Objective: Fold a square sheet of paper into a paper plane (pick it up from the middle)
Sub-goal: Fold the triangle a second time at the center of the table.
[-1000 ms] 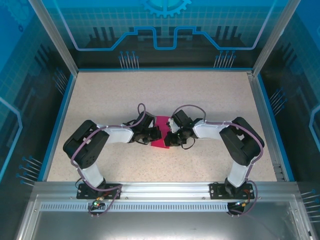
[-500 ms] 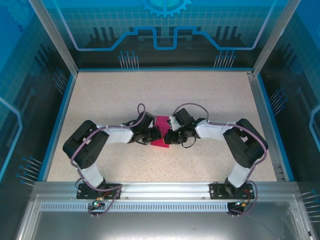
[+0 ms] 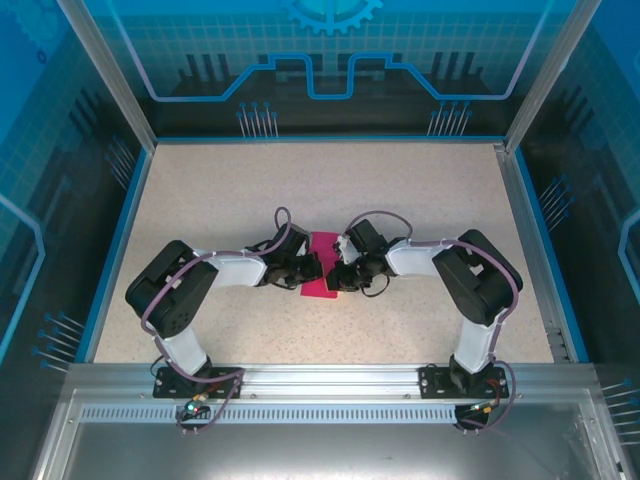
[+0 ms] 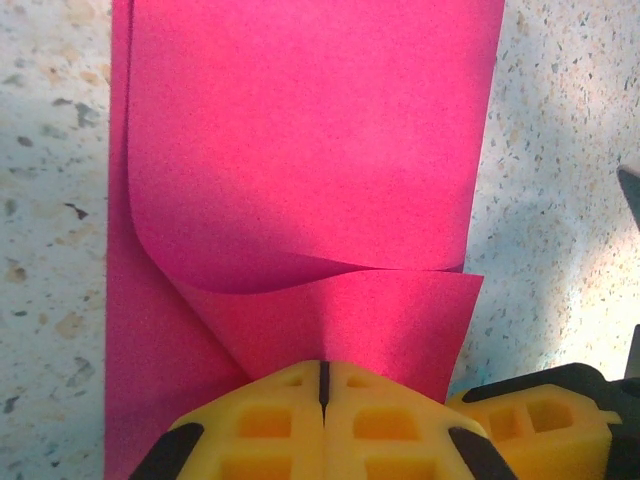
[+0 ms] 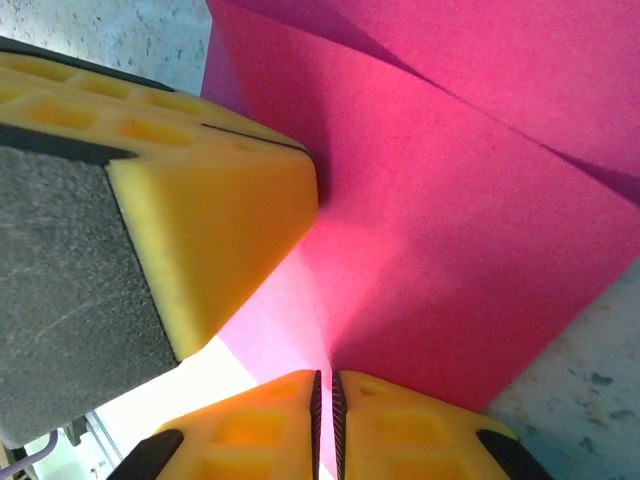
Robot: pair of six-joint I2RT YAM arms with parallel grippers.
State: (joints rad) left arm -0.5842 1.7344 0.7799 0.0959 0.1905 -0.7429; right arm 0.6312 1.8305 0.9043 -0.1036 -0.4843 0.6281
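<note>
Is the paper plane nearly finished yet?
Not nearly. Done: one flap of the paper is bent over the rest in a soft curve, not a sharp crease. In hand: the left gripper pinches the paper, shut; the right gripper is still part open. Left: no pointed nose or wings show yet.

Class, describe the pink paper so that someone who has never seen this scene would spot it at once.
Start at the speckled beige table inside the blue-walled enclosure, then find the spot near its middle where the left gripper and right gripper meet. The left one pinches the sheet of paper, which is partly folded over itself. Nothing else there is magenta.
</note>
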